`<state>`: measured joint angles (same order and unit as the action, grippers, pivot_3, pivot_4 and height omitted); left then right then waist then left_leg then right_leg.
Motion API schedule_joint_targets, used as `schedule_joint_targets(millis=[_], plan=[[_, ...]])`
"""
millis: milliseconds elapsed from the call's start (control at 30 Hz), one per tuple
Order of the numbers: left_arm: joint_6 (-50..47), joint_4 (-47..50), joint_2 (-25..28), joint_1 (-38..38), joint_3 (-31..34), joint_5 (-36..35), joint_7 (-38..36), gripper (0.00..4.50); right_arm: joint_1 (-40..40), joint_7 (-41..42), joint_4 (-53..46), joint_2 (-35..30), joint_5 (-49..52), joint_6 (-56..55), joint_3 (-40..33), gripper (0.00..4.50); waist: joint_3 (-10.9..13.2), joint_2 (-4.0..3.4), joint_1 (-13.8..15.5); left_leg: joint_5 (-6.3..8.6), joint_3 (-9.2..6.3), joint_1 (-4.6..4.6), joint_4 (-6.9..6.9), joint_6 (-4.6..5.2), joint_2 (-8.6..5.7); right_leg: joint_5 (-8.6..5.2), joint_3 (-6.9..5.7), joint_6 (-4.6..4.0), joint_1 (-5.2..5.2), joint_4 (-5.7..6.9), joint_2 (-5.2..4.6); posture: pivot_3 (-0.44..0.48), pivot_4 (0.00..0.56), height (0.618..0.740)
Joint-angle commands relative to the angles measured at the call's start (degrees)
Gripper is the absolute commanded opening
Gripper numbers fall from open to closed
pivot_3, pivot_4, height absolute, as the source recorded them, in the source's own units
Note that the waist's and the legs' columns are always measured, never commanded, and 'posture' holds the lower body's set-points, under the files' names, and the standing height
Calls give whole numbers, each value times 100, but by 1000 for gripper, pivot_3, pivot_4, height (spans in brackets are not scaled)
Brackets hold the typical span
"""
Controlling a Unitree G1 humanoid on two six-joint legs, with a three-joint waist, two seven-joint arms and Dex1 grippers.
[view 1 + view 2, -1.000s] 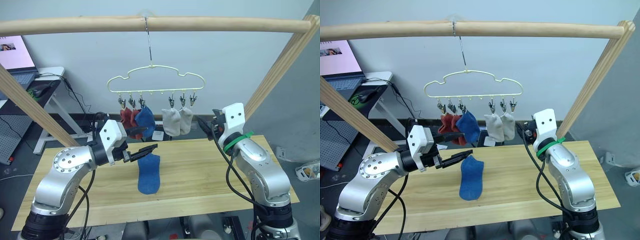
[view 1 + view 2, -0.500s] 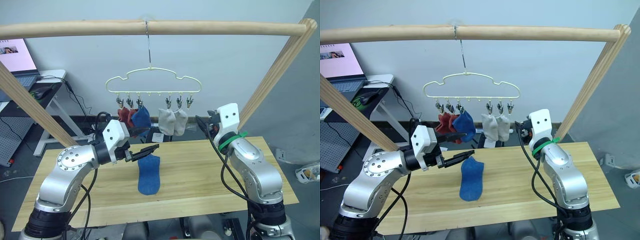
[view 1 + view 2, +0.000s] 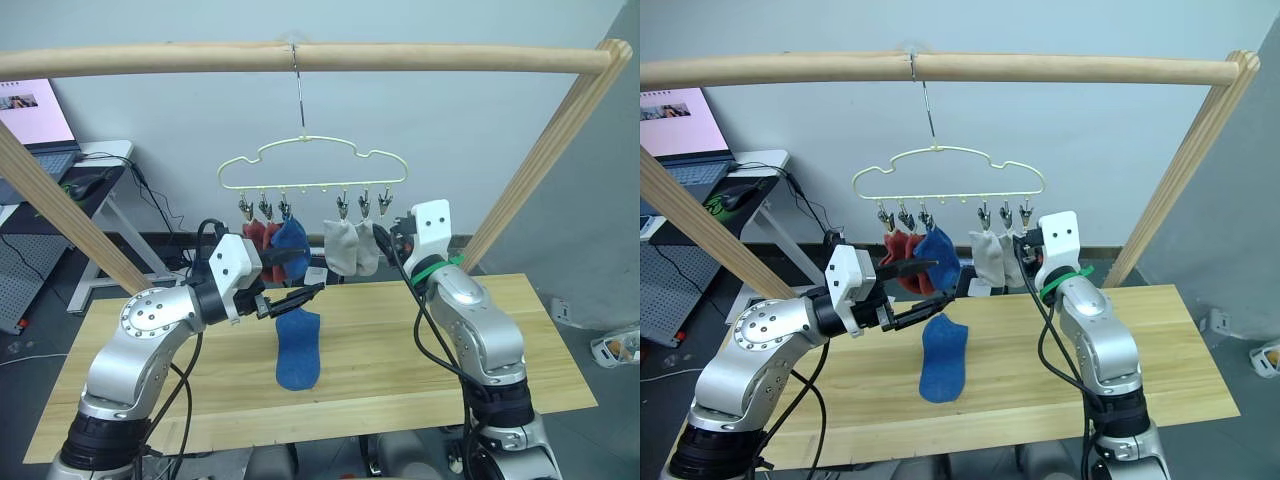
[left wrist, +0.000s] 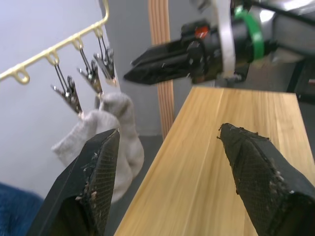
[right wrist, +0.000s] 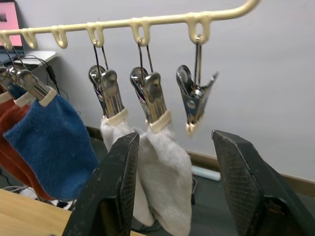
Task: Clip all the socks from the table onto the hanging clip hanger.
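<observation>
Five socks hang from the clip hanger: two red socks and a blue sock at its left end, two grey socks right of the middle. One clip at the hanger's right end hangs empty, just beside the grey pair. The hanger's hook is over the wooden beam, which spans the top of the scene and rests on slanted posts at both sides.

A second blue sock lies flat on the table, near the middle, toe toward the front edge. Bare wood lies all around it, with wide open planks to its right and left, and it sits well clear of every table edge.

The left gripper hovers above the upper end of the lying sock, its jaws spread wide and holding nothing; no fingertip touches the fabric. The right gripper is raised beyond the table's back edge, just under the empty clip and beside the grey socks, its fingers parted and empty. Open air separates the two grippers, with the hanging socks between and behind them.
</observation>
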<state>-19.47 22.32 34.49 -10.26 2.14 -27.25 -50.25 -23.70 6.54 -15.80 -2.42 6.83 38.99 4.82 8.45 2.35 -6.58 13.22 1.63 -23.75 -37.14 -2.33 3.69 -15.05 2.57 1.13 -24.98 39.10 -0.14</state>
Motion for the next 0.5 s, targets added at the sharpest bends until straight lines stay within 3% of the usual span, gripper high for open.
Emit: schedule_joint_targets(millis=[33, 500], plan=[[-3, 108, -97, -168, 226, -258, 124, 3473, -230, -139, 146, 102, -94, -336, -24, 2439, 0, 0, 0, 0, -1, 0, 0, 0, 0, 0, -1, 0, 0, 0, 0, -109, 117, 740], [-172, 125, -98, -284, 207, -419, 147, 3473, -570, -252, 774, 297, -202, -795, -145, 2439, 0, -1, -4, 0, -2, 0, -1, 0, 0, 1, 0, 0, 1, 1, 0, -117, 121, 740]])
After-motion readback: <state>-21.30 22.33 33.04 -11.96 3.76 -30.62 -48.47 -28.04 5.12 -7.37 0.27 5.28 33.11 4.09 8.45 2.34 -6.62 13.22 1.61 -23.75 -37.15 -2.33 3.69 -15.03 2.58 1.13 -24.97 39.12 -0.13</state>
